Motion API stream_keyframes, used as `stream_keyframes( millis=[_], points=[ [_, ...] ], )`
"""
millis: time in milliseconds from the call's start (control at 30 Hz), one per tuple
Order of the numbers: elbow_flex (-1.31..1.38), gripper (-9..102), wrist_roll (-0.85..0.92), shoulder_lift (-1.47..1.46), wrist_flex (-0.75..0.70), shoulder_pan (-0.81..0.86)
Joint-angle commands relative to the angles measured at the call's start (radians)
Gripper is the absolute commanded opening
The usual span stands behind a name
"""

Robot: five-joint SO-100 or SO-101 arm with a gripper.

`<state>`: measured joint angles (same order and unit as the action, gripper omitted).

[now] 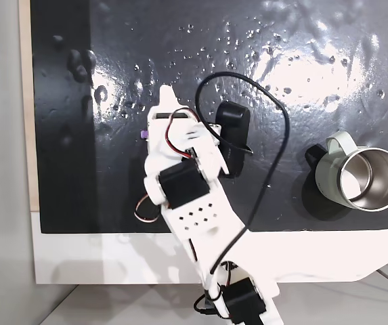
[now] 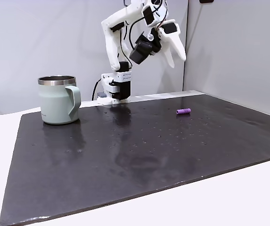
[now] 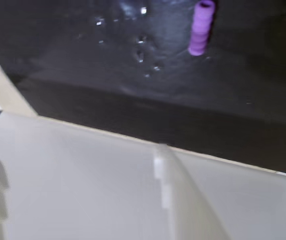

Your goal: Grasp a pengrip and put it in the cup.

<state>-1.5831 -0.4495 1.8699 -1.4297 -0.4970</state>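
The pengrip (image 2: 183,111), a tiny light-purple ribbed tube, lies on the black mat at the right in a fixed view. From above, the arm covers all but its end (image 1: 143,135). The wrist view has the pengrip (image 3: 201,27) at the top, lying free on the mat. The sage-green cup (image 2: 57,100) stands upright at the mat's left, handle toward the middle; seen from above, the cup (image 1: 329,172) shows its steel inside. My gripper (image 2: 177,62) hangs high above the mat, roughly over the pengrip, its fingers a little apart and holding nothing. From above, the gripper (image 1: 160,101) points away from the base.
The black mat (image 2: 139,155) is wrinkled and glossy, with white table around it. Grey walls stand behind and to the right. The arm's base (image 2: 116,87) sits at the mat's far edge, between cup and pengrip. A black cable (image 1: 275,142) loops over the mat.
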Motion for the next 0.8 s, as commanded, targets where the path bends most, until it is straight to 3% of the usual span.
stream_keyframes(
  millis=[0, 767],
  points=[
    [0.098, 31, -0.031, -0.064, -0.009, -0.028],
    [0.19, 30, -0.23, -0.543, 0.028, -0.097]
  ],
)
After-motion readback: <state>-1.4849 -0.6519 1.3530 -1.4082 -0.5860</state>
